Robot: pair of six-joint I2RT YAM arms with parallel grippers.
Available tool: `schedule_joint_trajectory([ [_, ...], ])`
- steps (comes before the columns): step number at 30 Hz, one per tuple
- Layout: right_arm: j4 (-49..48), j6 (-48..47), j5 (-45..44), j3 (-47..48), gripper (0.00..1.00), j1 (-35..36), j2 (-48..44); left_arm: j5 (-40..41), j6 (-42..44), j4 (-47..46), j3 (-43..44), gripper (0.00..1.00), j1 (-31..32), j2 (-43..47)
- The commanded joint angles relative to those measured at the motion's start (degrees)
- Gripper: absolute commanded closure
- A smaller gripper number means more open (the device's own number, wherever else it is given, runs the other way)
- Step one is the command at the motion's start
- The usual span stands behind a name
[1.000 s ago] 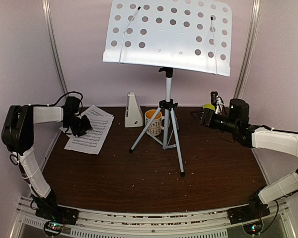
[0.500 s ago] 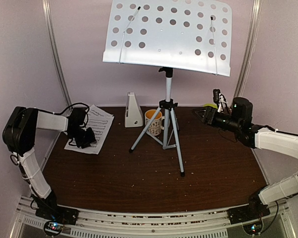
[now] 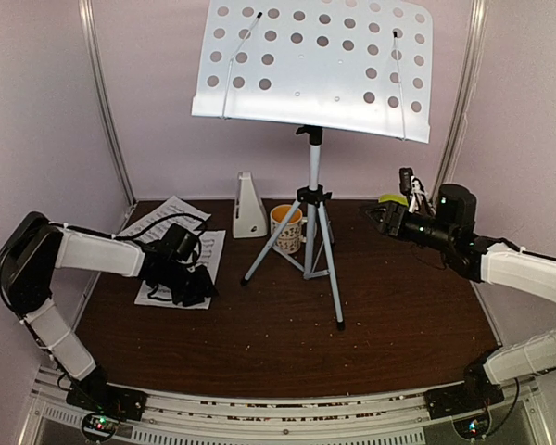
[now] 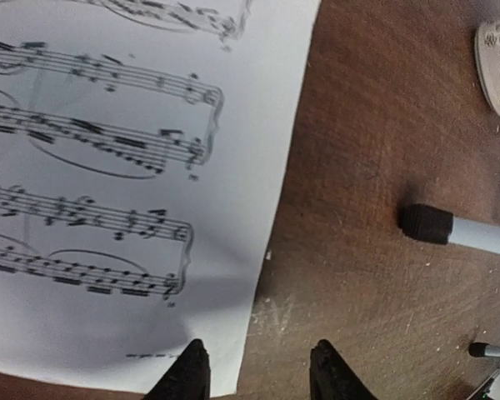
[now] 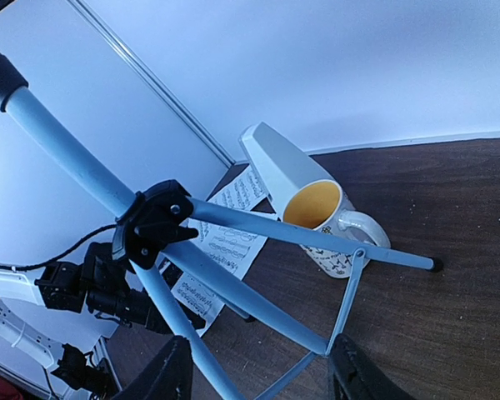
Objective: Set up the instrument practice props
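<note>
- Far centre of table point(image 3: 287, 343): music stand point(image 3: 315, 69) upright on tripod point(image 3: 313, 243).
- Just left of tripod: mug point(image 3: 285, 225), then metronome point(image 3: 248, 209) beyond it.
- Left side, flat on the wood: near page point(image 3: 178, 262), and far page point(image 3: 167, 214) back by the wall.
- Left gripper point(image 4: 258, 371): jaws parted, grasping nothing, low at near page's near right corner, one fingertip point(image 4: 192, 367) over its edge.
- Right gripper point(image 5: 258, 375): jaws spread, released, raised at far right, well apart from tripod.

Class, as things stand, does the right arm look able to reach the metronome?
Probably not directly: the music stand's tripod and the mug stand between the right gripper and the metronome, so it would need a way around.
</note>
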State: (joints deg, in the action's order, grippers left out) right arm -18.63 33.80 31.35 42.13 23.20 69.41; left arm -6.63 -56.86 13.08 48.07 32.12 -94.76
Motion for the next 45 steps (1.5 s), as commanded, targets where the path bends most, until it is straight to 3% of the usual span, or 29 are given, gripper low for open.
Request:
schedule_joint_trajectory([
  [1, 2.23, -2.14, 0.72, -0.71, 0.44, 1.41, -2.60, 2.72, 5.84, 9.40, 6.01, 0.56, -5.41, 5.97],
  [6, 3.34, -4.01, 0.04, -0.71, 0.43, 3.40, -4.02, -2.17, 11.12, 5.90, 6.08, 0.47, -20.16, 10.14],
  [11, 5.21, -5.52, -1.71, -0.74, 0.43, 6.07, -5.01, -7.48, 19.04, 3.11, 12.37, 0.38, -30.20, 4.83],
  [18, 6.95, -6.30, -3.19, -0.87, 0.42, 9.15, -5.82, -12.85, 28.16, 8.08, 32.92, 0.33, -36.56, -12.16],
  [23, 7.82, -6.64, -3.93, -1.16, 0.42, 10.02, -7.19, -28.73, 27.07, 3.85, 38.75, 0.23, -41.82, -20.71],
  [28, 7.32, -6.48, -3.83, -1.35, 0.40, 10.19, -7.33, -33.63, 28.23, 5.79, 44.43, 0.15, -43.29, -27.11],
  [32, 7.38, -6.54, -3.71, -1.00, 0.41, 10.20, -6.92, -34.31, 28.71, 7.90, 47.68, 0.14, -43.22, -31.20],
  [45, 7.29, -6.45, -4.34, 0.17, 0.40, 10.22, -6.13, -39.79, 30.81, 10.03, 49.13, 0.24, -41.71, -37.25],
])
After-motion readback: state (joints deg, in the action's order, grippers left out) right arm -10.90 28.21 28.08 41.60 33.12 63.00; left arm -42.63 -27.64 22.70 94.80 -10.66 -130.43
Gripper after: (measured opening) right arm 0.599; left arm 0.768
